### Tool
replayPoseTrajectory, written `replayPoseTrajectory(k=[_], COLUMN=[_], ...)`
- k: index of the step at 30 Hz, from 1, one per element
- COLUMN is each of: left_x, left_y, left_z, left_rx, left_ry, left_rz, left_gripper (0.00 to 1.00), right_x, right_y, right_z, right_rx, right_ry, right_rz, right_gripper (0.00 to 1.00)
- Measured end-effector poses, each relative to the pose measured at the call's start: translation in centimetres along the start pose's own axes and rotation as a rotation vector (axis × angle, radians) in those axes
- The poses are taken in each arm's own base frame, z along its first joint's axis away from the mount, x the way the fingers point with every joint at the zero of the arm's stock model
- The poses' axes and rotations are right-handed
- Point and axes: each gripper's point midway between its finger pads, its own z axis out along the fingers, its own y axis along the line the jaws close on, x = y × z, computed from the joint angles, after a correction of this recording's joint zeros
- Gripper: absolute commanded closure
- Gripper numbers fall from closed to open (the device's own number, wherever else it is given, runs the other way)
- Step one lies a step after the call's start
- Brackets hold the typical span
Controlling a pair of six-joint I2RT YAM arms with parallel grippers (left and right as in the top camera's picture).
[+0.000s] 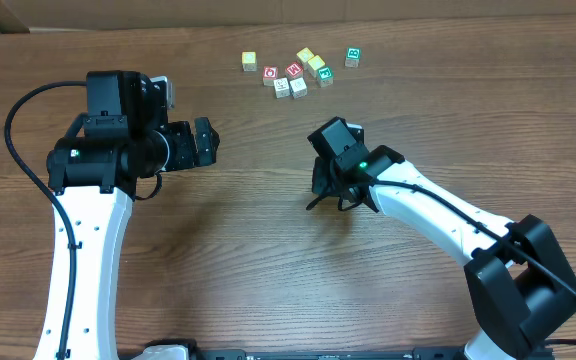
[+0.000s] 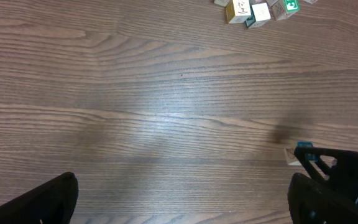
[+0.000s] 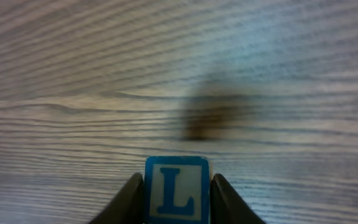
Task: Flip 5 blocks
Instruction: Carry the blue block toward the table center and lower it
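Blue L block (image 3: 176, 190) clamped between right jaws, left jaws wide apart

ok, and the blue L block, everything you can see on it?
The blue L block is a small wood-looking cube. The face toward the right wrist camera is whitish, with a blue border and an upright blue L. The right gripper's jaws press its two side faces. Its blurred shadow on the table lies apart from it, so it seems lifted. The left wrist view shows a pale plain side.
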Motion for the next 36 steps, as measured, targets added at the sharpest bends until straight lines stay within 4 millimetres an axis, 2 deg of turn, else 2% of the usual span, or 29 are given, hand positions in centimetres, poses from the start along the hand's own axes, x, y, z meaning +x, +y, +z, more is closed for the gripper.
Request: replayPoseTrajectory(k=[2,3,15,23,28,33,36], left_x=[0.0,0.0,0.0,0.0,0.0,0.0,0.0], left_y=[0.0,0.0,0.0,0.0,0.0,0.0,0.0], left_z=[0.0,0.0,0.0,0.0,0.0,0.0,0.0], left_rx=[0.0,0.0,0.0,0.0,0.0,0.0,0.0], left_ry=[0.0,0.0,0.0,0.0,0.0,0.0,0.0], left_rz=[0.0,0.0,0.0,0.0,0.0,0.0,0.0], left_gripper=[0.0,0.0,0.0,0.0,0.0,0.0,0.0], right_x=[0.0,-0.1,0.5,3.0,4.1,4.3,4.6], right_y=[-0.1,-0.1,-0.7,-1.9,-1.3,-0.7,-1.0], right_z=[0.1,0.1,0.1,1.0,1.7,1.7,1.8], right_rx=[0.004,0.002,0.03,0.049,0.01,-0.017,-0.015], right_ry=[-0.004,-0.008,0.014,0.082,0.095,0.1,0.106], right_rz=[0.003,0.004,0.005,-0.009,-0.113,-0.237,-0.269], right_gripper=[0.21,0.18,0.16,0.29,0.33,0.45,0.46])
